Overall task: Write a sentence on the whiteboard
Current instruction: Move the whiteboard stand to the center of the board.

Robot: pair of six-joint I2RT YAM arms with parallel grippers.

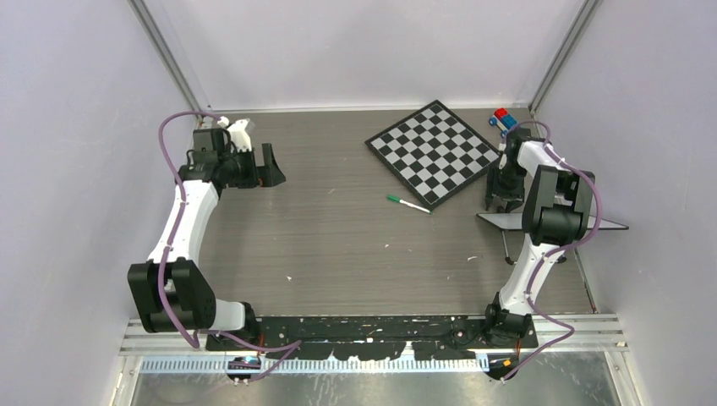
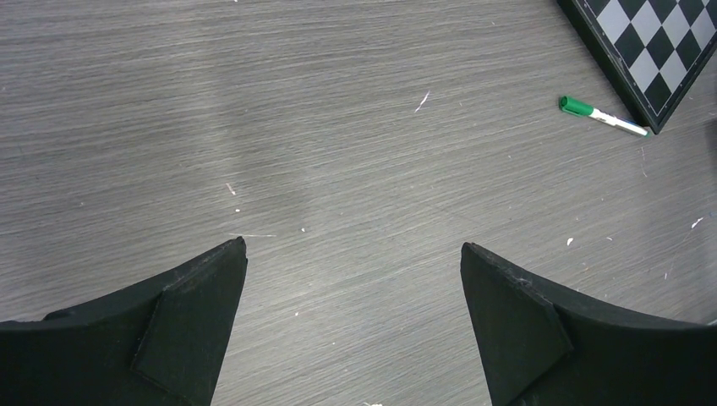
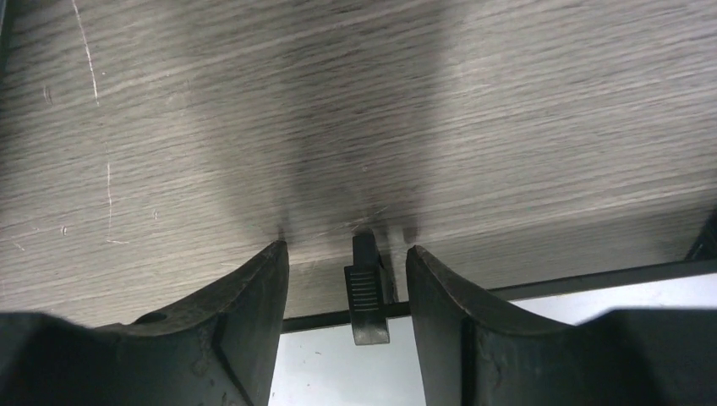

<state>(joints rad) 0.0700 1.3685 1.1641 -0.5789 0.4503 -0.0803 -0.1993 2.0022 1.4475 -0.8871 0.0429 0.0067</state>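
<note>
The whiteboard [image 1: 500, 221] lies at the right of the table and shows only as a thin dark sliver, partly behind my right arm. In the right wrist view its white face [image 3: 338, 372] and dark edge fill the bottom. My right gripper [image 1: 506, 201] [image 3: 347, 254] points down at that edge. Its jaws straddle a small black ribbed foot [image 3: 365, 292] of the board, with a gap on each side. My left gripper [image 1: 275, 165] [image 2: 353, 249] stands wide open over bare table at the far left. The sentence is not in view.
A green-capped marker [image 1: 408, 204] [image 2: 602, 116] lies mid-table, just off the near corner of a black-and-white chessboard [image 1: 435, 152] [image 2: 651, 42]. A small blue and red toy [image 1: 504, 119] sits at the back right. Walls close in both sides.
</note>
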